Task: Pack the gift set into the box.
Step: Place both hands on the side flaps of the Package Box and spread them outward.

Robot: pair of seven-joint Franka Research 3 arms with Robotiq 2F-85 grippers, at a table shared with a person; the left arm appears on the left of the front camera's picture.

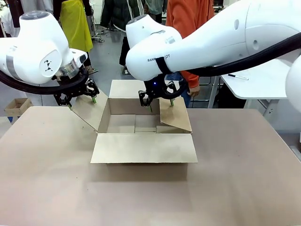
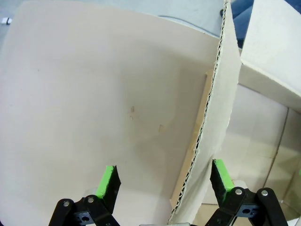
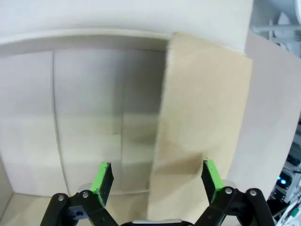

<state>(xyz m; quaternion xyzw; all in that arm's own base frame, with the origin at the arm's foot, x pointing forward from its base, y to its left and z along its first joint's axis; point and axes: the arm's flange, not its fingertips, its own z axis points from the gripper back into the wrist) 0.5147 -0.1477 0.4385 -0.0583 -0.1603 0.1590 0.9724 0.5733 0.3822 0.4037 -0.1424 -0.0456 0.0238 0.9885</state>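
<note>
Two spread grippers (image 1: pixel 82 102) (image 1: pixel 161 106) at one four-flap box (image 1: pixel 143 148).

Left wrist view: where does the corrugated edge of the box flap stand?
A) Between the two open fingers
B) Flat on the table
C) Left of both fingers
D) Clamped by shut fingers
A: the corrugated edge of the box flap runs down into the gap between the two fingers of the left gripper, which stand wide apart.
</note>
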